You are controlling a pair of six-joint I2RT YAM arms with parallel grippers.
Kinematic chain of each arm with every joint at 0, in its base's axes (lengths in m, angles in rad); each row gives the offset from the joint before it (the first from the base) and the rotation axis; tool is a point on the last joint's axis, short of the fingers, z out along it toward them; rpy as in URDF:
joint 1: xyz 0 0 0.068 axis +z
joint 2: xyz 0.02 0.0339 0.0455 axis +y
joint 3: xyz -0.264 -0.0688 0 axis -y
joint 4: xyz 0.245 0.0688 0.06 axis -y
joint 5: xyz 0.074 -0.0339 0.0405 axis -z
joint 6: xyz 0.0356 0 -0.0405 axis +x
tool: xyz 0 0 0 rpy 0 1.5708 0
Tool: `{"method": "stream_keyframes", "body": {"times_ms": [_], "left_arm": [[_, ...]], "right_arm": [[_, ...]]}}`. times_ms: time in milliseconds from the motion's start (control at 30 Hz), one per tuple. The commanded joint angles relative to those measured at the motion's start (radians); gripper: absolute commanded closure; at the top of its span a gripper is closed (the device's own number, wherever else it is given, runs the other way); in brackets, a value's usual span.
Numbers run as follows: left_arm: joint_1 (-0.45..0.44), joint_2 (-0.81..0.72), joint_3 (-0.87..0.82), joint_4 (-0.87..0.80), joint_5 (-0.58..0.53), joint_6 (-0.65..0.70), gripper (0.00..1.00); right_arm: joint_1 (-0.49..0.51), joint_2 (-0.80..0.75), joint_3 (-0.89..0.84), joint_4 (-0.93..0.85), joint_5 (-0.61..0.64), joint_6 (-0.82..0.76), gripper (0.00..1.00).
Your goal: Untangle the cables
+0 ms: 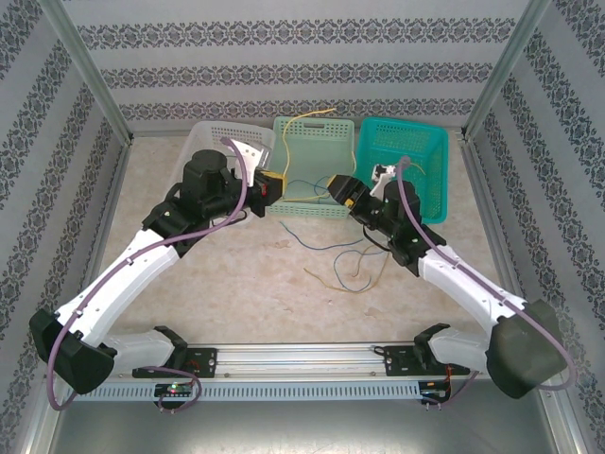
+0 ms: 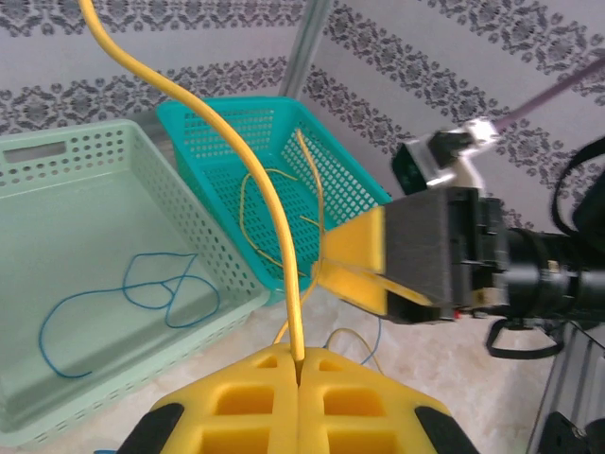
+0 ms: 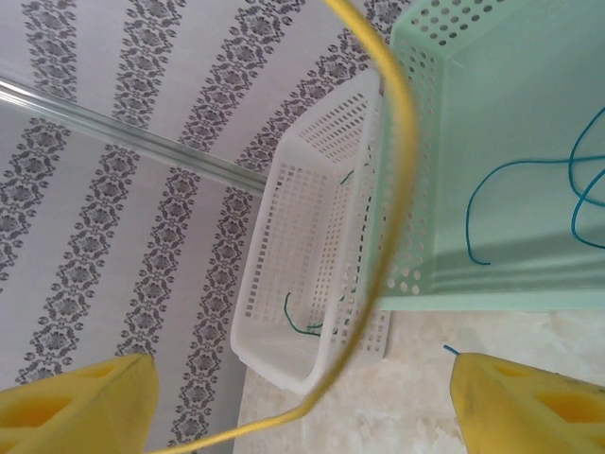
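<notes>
Both arms stretch up from their bases at the bottom of the overhead view and meet near the middle of the beige table [image 1: 236,284]. Along the upper edge of the table stand three baskets side by side: a white basket [image 1: 210,132] at left, a pale green basket [image 1: 281,161] in the centre and a teal basket [image 1: 430,151] at right.

Left gripper [image 1: 267,192] [image 2: 298,359] sits at the lower left corner of the green basket, its yellow fingers pressed together on a thick yellow cable [image 2: 269,189] that climbs to the upper left of the wrist frame. Right gripper [image 1: 342,189] faces it from the right; in its own wrist view the two fingers [image 3: 80,407] stand well apart, with the yellow cable [image 3: 402,170] looping between them, touching neither.

A blue cable [image 2: 132,293] [image 3: 510,170] lies coiled inside the green basket. A green cable [image 3: 301,326] shows in the white basket. Several loose cables [image 1: 345,265], blue and yellow, lie tangled on the table below the green basket.
</notes>
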Motion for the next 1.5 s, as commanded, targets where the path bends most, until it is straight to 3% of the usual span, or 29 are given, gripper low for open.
{"method": "stream_keyframes", "body": {"times_ms": [0, 100, 167, 267, 333, 400, 600, 700, 733, 833, 867, 1033, 1133, 1333, 1467], "left_arm": [[-0.024, -0.002, -0.015, 0.089, 0.03, -0.002, 0.98], [-0.029, -0.019, -0.049, 0.161, 0.023, -0.039, 0.98], [-0.029, -0.044, -0.092, 0.218, -0.026, -0.065, 0.98], [-0.03, -0.109, -0.176, 0.349, -0.108, -0.096, 0.98], [-0.03, -0.146, -0.222, 0.436, -0.172, -0.113, 0.98], [-0.029, -0.173, -0.255, 0.511, -0.232, -0.125, 0.98], [-0.03, -0.165, -0.275, 0.647, -0.262, -0.147, 0.98], [-0.032, -0.151, -0.276, 0.665, -0.265, -0.153, 0.98], [-0.034, -0.151, -0.276, 0.662, -0.269, -0.149, 0.98], [-0.033, -0.159, -0.259, 0.608, -0.254, -0.119, 0.98], [-0.033, -0.161, -0.244, 0.568, -0.245, -0.101, 0.98], [-0.033, -0.169, -0.191, 0.384, -0.201, -0.011, 0.97], [-0.033, -0.143, -0.143, 0.256, -0.173, 0.027, 0.97], [-0.033, -0.074, -0.084, 0.153, -0.085, 0.073, 0.97], [-0.033, -0.024, -0.059, 0.158, -0.044, 0.066, 0.97]], "right_arm": [[0.0, 0.043, 0.047, 0.072, -0.039, 0.052, 0.22], [0.003, 0.074, 0.038, 0.116, -0.028, 0.077, 0.4], [0.003, 0.083, 0.017, 0.161, -0.002, 0.107, 0.63], [0.003, 0.095, -0.021, 0.212, 0.03, 0.166, 0.88], [0.004, 0.116, -0.046, 0.228, 0.038, 0.227, 0.97], [0.018, 0.152, -0.082, 0.264, 0.041, 0.298, 0.99], [0.142, 0.368, -0.091, 0.449, -0.011, 0.54, 0.97], [0.217, 0.49, -0.042, 0.527, -0.037, 0.618, 0.89], [0.236, 0.524, -0.036, 0.578, -0.033, 0.646, 0.84], [0.254, 0.572, -0.051, 0.694, 0.004, 0.686, 0.47], [0.253, 0.565, -0.058, 0.7, 0.019, 0.671, 0.43], [0.23, 0.4, -0.094, 0.56, 0.059, 0.507, 0.28], [0.21, 0.245, -0.092, 0.408, 0.078, 0.359, 0.27], [0.184, -0.084, 0.015, -0.077, 0.173, -0.001, 0.26], [0.13, -0.232, 0.018, -0.235, 0.25, -0.07, 0.25]]}}
